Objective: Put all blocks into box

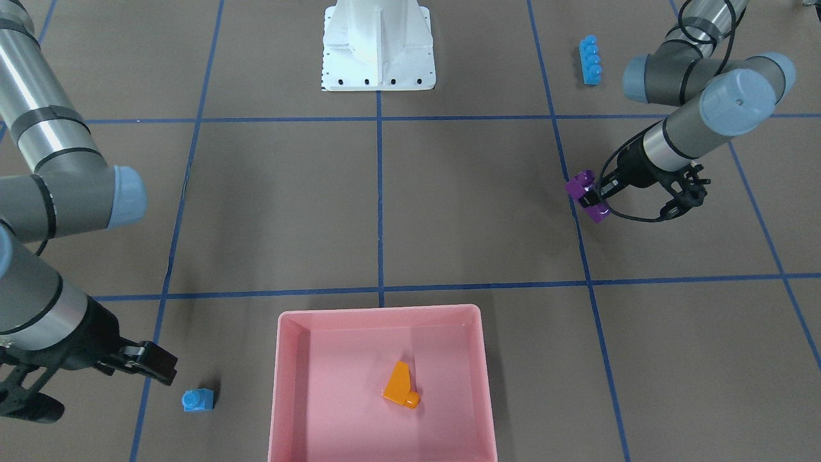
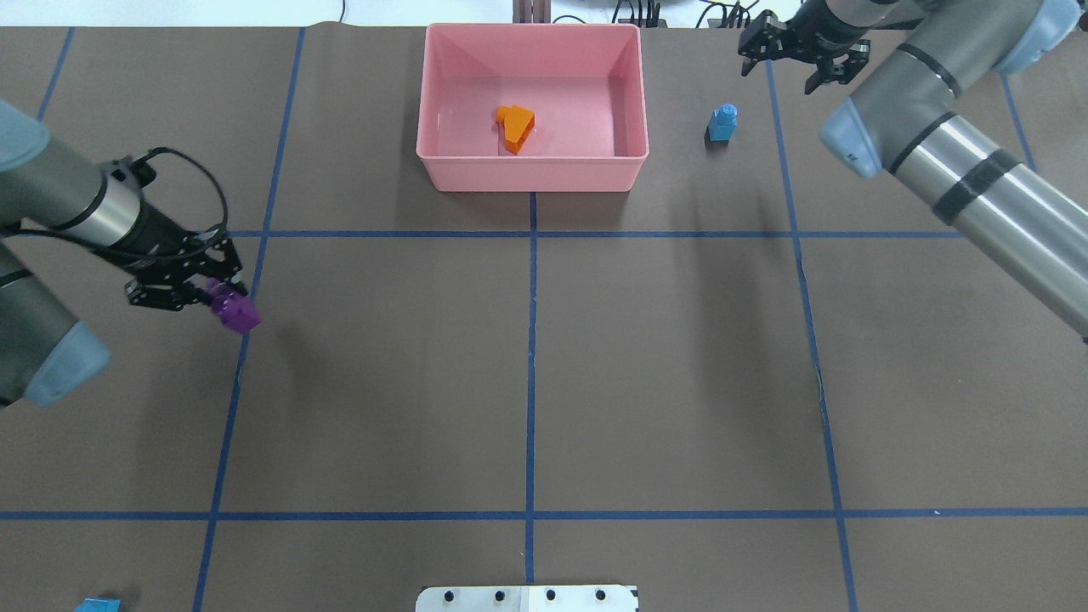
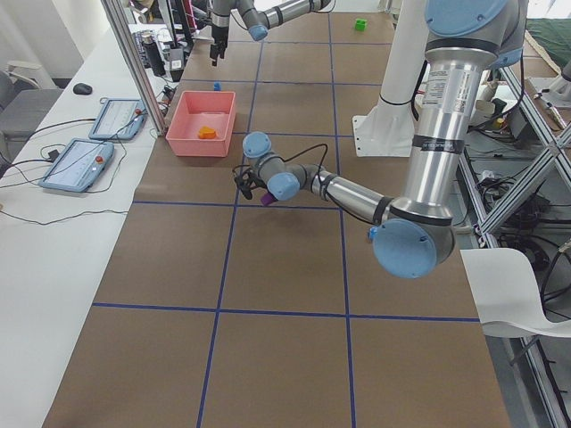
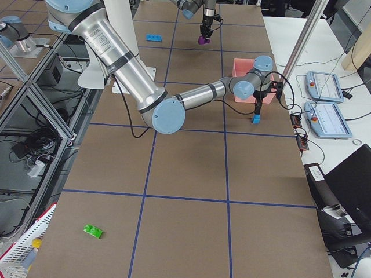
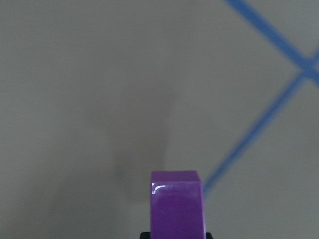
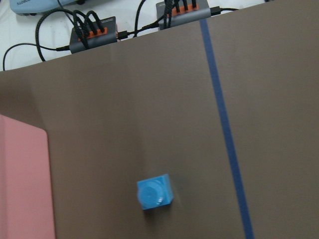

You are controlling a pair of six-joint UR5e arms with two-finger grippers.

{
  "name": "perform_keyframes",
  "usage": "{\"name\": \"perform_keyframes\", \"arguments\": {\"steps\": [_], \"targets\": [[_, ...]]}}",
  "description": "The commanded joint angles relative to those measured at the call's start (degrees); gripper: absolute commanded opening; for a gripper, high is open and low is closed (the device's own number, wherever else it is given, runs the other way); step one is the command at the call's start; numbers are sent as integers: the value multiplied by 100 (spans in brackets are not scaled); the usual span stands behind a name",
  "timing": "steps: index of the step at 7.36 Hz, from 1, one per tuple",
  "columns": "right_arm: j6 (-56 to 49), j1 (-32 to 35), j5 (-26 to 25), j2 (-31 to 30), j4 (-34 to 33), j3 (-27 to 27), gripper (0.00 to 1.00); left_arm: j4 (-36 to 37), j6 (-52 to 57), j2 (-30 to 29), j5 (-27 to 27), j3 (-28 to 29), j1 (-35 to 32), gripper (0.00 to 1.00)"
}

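My left gripper [image 2: 212, 293] is shut on the purple sloped brick [image 2: 235, 313] and holds it above the mat at the robot's left; the brick also shows in the left wrist view [image 5: 177, 204]. The pink box [image 2: 531, 174] stands at the far middle with the orange sloped brick [image 2: 515, 126] inside. My right gripper [image 2: 795, 72] looks open and empty, beside the small light-blue one-stud brick [image 2: 722, 123], which stands on the mat right of the box [image 6: 155, 192]. The long light-blue brick [image 1: 591, 59] lies near the robot's left. The green brick [image 4: 93, 231] lies far to the robot's right.
The white robot base [image 1: 378, 51] stands at the near middle edge. Cable hubs [image 6: 94, 32] lie just past the table's far edge. Blue tape lines divide the brown mat into squares. Tablets [image 4: 327, 87] lie on a side bench.
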Motion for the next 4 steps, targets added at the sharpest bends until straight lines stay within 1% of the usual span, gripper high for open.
{"name": "perform_keyframes", "arguments": {"steps": [1,2,3,4], "targets": [[-651,413,325,-794,9,382,100,212,-26,-1581,27,887,-117,0],[-888,571,482,-1311,-8,715,100,212,-26,-2502,45,1745,-257,0],[-1030,869,710,-1882,-8,1075,100,212,-43,-3433,54,2702,-371,0],[-1719,1150,982,-2497,-8,1418,100,212,-43,-4060,97,3356,-451,0]]}}
